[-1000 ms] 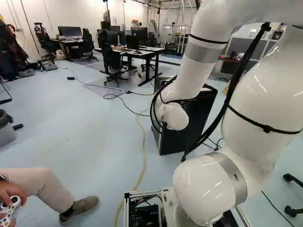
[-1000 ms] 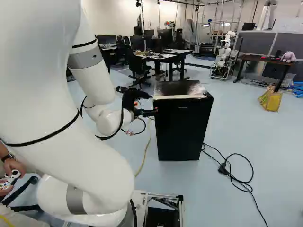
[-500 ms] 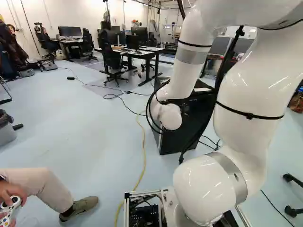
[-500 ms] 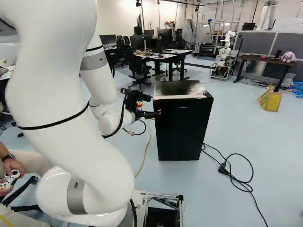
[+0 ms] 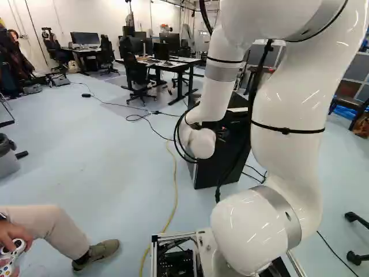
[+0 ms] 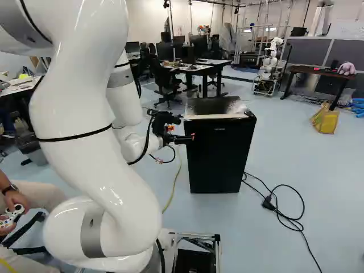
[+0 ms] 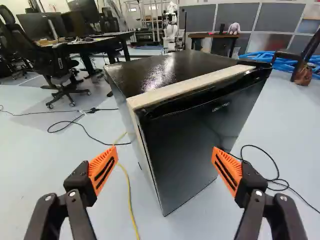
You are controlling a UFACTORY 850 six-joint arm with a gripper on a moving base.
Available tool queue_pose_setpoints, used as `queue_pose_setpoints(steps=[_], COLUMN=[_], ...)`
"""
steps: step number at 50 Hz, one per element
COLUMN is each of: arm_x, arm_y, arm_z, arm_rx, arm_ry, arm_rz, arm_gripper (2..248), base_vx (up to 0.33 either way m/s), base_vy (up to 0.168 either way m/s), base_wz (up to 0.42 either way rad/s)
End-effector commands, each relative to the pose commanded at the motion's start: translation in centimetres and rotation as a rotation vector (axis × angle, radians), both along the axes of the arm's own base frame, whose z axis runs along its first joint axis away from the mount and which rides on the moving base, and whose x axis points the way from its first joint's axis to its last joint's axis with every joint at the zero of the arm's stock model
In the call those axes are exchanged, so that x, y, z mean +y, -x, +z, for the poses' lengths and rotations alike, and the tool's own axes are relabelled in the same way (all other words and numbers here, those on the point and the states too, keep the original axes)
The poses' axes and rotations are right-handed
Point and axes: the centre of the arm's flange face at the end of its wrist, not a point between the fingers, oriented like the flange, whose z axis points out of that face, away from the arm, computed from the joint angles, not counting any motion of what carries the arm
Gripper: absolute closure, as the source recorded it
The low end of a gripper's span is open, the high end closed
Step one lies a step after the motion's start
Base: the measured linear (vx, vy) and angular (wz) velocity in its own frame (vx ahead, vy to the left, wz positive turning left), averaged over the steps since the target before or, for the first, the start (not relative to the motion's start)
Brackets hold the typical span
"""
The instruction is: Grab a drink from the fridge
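Fridge (image 7: 185, 130) at twelve o'clock, door looks shut; your end effector (image 7: 165, 159) spread, empty. Opening, drink remain.

Here's the fridge (image 6: 220, 153), black and boxy, standing upright on the pale floor (image 6: 318, 193), door (image 7: 187, 145) shut, top (image 7: 160, 72) gleaming!

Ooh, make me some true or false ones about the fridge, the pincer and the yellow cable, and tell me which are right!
1. The door of the fridge looks shut. True.
2. The pincer is squeezing a drink. False: it is open and holds nothing.
3. The pads on the pincer are orange. True.
4. The yellow cable lies on top of the fridge. False: it lies on the floor.
5. The door is bright red. False: it is black.
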Motion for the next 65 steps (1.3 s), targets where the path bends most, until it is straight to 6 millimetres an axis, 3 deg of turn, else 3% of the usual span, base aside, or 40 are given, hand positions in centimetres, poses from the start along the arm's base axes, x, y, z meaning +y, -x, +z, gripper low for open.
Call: queue_pose_setpoints(steps=[65], arm_x=[0.0], arm_y=[-5.7], arm_z=[-5.7], arm_rx=[-0.105], arm_ry=[0.144], arm_rz=[-0.123], arm_gripper=[3], base_vx=[0.000], base_vy=[0.000], base_wz=[0.000])
